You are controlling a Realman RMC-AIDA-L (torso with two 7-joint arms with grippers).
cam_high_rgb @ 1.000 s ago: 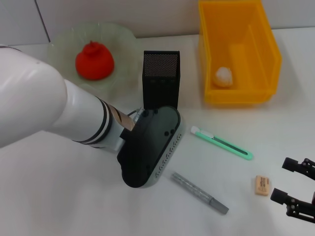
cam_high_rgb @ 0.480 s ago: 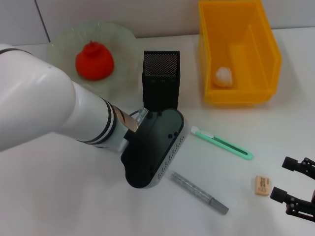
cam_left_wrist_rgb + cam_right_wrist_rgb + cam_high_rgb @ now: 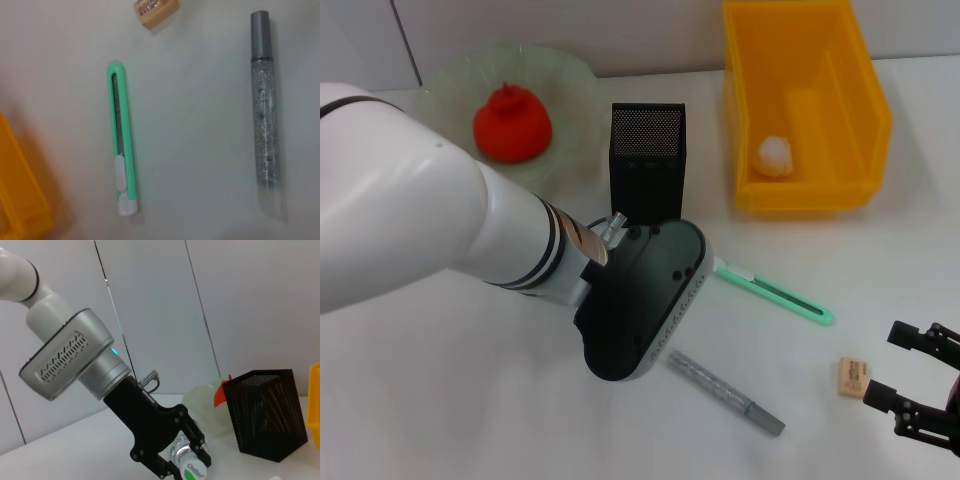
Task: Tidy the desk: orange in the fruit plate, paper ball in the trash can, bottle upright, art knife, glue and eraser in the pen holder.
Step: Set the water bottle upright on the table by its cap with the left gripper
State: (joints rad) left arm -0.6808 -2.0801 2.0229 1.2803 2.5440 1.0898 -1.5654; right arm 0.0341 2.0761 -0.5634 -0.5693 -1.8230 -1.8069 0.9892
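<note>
left gripper (image 3: 187, 460) clamped on the bottle (image 3: 194, 471) beside the black mesh pen holder (image 3: 647, 160); right gripper (image 3: 912, 382) open, empty, near the eraser (image 3: 853, 378).

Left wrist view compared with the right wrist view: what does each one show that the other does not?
Only the left wrist view shows the art knife, the glue pen and the eraser lying on the table. Only the right wrist view shows the left gripper shut on the bottle, and the pen holder. Both show an edge of the yellow bin.
</note>
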